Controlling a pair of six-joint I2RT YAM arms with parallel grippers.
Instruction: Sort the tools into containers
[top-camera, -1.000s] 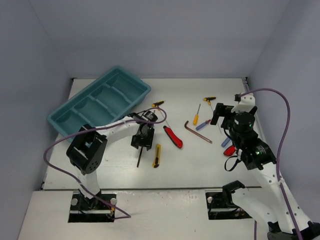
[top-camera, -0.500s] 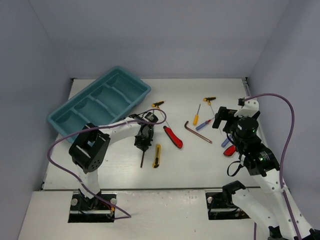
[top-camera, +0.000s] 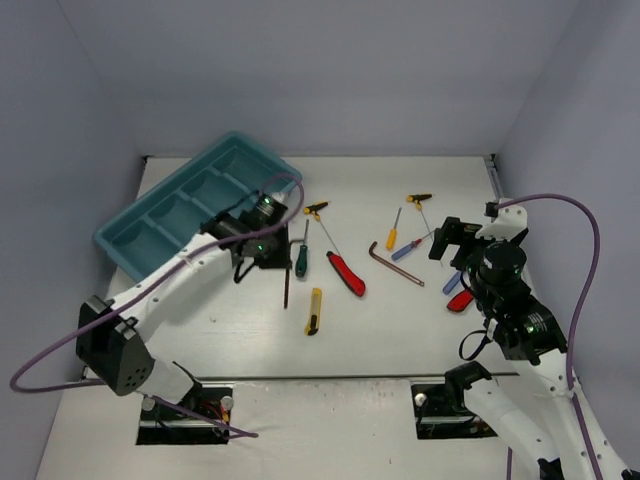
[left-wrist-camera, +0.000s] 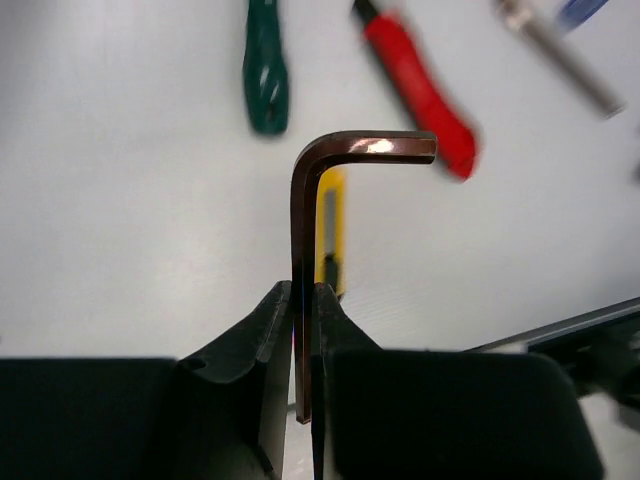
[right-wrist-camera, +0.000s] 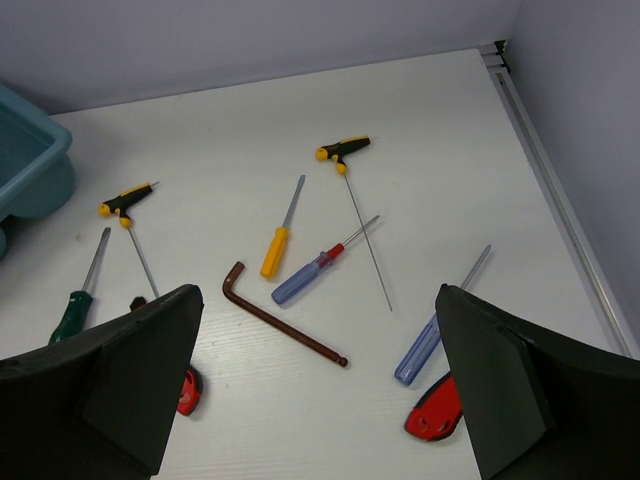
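Left arm (top-camera: 180, 275) reaches forward — left pincer (left-wrist-camera: 303, 297) clamped on hex key (left-wrist-camera: 300, 220); right pincer (right-wrist-camera: 315, 330) spread wide.

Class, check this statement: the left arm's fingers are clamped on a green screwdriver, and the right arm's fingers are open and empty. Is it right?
Not quite. The left arm's fingers are clamped on an L-shaped hex key, as the left wrist view shows; the green screwdriver lies loose on the table. The right arm's fingers are indeed open and empty.
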